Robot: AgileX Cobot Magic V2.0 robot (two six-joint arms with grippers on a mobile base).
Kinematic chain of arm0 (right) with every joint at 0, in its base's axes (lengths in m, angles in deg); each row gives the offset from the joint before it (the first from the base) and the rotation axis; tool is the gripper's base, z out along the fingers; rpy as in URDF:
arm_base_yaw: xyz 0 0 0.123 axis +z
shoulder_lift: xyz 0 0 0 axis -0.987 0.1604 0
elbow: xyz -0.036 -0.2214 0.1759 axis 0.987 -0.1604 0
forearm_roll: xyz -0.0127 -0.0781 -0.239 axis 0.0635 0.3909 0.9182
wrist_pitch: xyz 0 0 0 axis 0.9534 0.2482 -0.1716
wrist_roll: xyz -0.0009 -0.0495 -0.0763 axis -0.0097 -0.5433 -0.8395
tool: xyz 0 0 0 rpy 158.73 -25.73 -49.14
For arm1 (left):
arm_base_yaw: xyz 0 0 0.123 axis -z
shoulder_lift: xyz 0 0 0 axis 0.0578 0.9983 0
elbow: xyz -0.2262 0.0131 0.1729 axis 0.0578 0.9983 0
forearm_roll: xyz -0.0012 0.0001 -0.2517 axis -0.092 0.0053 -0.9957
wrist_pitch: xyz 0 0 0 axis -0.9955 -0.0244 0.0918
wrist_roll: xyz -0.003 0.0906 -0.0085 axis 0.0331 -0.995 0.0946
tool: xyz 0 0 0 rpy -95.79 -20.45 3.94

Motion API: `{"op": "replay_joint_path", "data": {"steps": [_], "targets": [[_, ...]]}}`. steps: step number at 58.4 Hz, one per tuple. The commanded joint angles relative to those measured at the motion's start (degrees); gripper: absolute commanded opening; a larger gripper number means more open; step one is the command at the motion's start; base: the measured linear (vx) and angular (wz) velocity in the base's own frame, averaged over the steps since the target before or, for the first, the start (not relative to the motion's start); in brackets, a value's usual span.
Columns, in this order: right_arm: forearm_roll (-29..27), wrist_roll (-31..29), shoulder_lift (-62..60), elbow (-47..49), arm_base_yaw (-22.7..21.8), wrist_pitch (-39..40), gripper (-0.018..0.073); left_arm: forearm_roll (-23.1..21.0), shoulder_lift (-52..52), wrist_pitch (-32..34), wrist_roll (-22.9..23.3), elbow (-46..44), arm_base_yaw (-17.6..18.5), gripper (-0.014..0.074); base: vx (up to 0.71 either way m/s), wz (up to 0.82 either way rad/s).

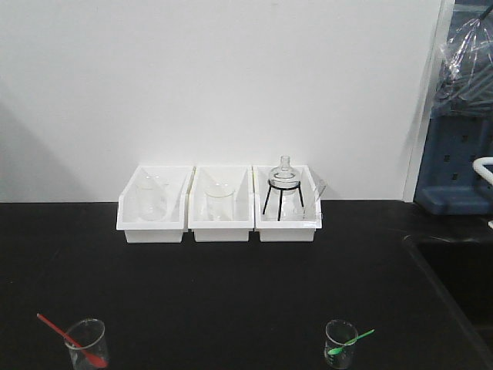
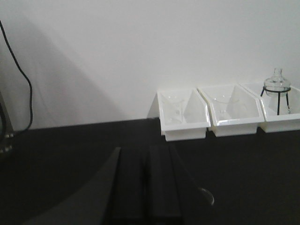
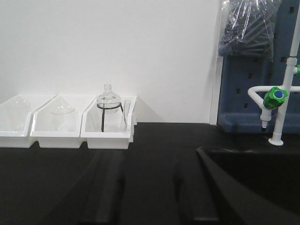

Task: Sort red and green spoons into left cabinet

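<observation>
Fig. Bench scene, front and both wrist views. The red spoon (image 1: 68, 337) stood slanted in a clear beaker (image 1: 92, 333) at the near-left of the black bench (image 1: 231, 293), bowl down inside the glass and handle pointing up-left over the rim. The green spoon (image 1: 353, 341) lay likewise in a smaller beaker (image 1: 337, 331) at near-right, handle sticking out to the upper right. The two beakers sat well apart.

At the back, against the white wall, three white bins (image 1: 221, 229) stood side by side, touching. The left and mid bins each held clear glassware. The right one held a black tripod w/ a glass flask (image 1: 284, 181) on top.

Left gripper (image 2: 146, 150): the dark fingers lay side by side w/ only a slim line between them, gripping nothing, high over the bench.

Right gripper (image 3: 146, 161): the fingers were faint against the dark top but appeared spread wide, w/ nothing between them. To its right were a sink (image 3: 253, 178) and a white tap w/ a green knob (image 3: 274, 96), in front of a blue panel (image 3: 243, 93).
</observation>
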Motion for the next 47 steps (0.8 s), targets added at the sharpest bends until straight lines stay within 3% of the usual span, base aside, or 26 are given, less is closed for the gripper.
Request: {"op": "replay_joint_path", "data": {"steps": [1,14,20,26,34,40,47], "targets": [[0.54,-0.53,0.55,2.02,0.01,7.37,0.0413,-2.11,0.89,4.07,0.67,-1.66,-0.09,0.0244,0.0,0.0],[-2.3,-0.08,5.44,1.83,0.01,6.64,0.0414,-2.11,3.95,6.17,0.8,-1.34,-0.09,0.0248,0.0,0.0],[-4.38,-0.08,10.31,1.83,0.08,10.83,0.0414,-2.24,7.12,8.98,0.8,0.95,-0.09,0.0248,0.0,0.0],[-4.0,-0.19,16.62,1.83,0.08,17.64,0.0414,-5.1,11.39,17.11,0.9,5.86,-0.09,0.0248,0.0,0.0],[-3.92,1.77,25.06,1.83,0.19,23.13,0.0414,-11.3,17.24,33.0,3.99,11.52,0.02,0.0248,0.0,0.0],[-2.2,6.67,29.69,1.83,0.19,22.93,0.0414,-10.83,21.14,40.23,4.99,13.76,0.02,0.0248,0.0,0.0],[5.67,10.88,33.8,1.83,0.19,25.21,0.0414,-8.69,26.25,43.69,5.41,14.04,0.06,0.0251,0.0,0.0]]}}
